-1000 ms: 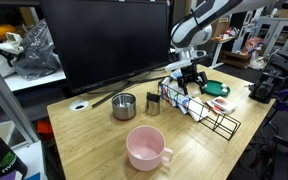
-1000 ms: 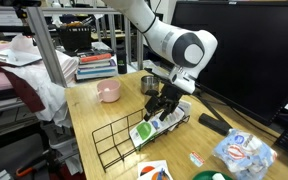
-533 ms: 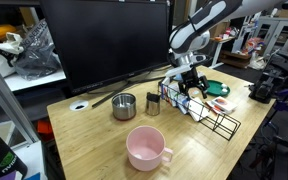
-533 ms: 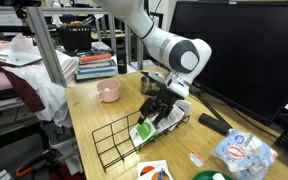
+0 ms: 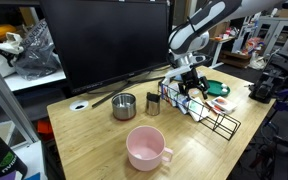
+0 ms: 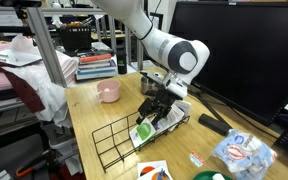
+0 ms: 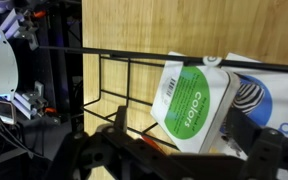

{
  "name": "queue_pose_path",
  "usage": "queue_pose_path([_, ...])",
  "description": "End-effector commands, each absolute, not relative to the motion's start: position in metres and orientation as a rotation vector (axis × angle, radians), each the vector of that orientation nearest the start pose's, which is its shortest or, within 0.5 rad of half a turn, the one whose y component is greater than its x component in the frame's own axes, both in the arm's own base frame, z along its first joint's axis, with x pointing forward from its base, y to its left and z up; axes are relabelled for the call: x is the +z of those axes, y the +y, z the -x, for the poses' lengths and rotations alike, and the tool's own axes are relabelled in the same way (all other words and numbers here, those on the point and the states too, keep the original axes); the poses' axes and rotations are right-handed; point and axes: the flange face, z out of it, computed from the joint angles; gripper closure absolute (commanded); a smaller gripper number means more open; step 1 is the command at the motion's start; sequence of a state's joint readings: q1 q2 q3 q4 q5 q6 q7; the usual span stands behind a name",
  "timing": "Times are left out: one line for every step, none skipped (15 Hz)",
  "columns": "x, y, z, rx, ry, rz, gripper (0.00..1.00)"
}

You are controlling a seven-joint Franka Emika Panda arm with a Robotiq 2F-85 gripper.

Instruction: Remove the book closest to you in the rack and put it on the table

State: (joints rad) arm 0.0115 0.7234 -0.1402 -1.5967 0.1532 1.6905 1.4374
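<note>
The black wire rack (image 5: 216, 116) lies on the wood-grain table (image 5: 94, 140); it also shows in the other exterior view (image 6: 116, 147) and in the wrist view (image 7: 114, 80). A white book with a green circle reading "Colors" (image 7: 194, 105) leans in the rack, seen in both exterior views (image 6: 144, 130) (image 5: 177, 96). A blue and white striped book (image 7: 262, 100) lies just behind it. My gripper (image 7: 179, 160) is open, low over the rack, with a dark finger on each side of the green book's upper edge. It shows in both exterior views (image 5: 188, 88) (image 6: 161, 107). I cannot tell whether the fingers touch the book.
A pink mug (image 5: 146, 148) stands near the table's front, with two metal cups (image 5: 124, 105) (image 5: 153, 103) beside the rack. A large black monitor (image 5: 104, 40) stands behind. A green plate (image 5: 217, 88) and small items lie past the rack.
My gripper has come down a little onto the books in the rack since a second ago. In the last half second it has hardly moved. The books have not moved.
</note>
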Motion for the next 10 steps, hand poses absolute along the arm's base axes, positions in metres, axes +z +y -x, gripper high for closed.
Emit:
queue_pose_path([0.1773, -0.0605, -0.6138, 0.926, 2.462, 2.319, 0.0])
queue_pose_path([0.1757, -0.0608, -0.6137, 0.928, 2.463, 2.318, 0.0])
queue_pose_path([0.1743, -0.0609, -0.6134, 0.931, 2.464, 2.318, 0.0])
queue_pose_path([0.1729, -0.061, -0.6132, 0.932, 2.463, 2.318, 0.0])
queue_pose_path([0.1715, -0.0612, -0.6131, 0.933, 2.465, 2.318, 0.0])
queue_pose_path([0.1702, -0.0616, -0.6129, 0.934, 2.466, 2.316, 0.0])
queue_pose_path([0.1704, -0.0619, -0.613, 0.933, 2.467, 2.316, 0.0])
queue_pose_path([0.171, -0.0621, -0.6131, 0.931, 2.467, 2.315, 0.0])
queue_pose_path([0.1711, -0.0623, -0.6132, 0.931, 2.467, 2.314, 0.0])
queue_pose_path([0.1711, -0.0623, -0.6132, 0.93, 2.469, 2.312, 0.0])
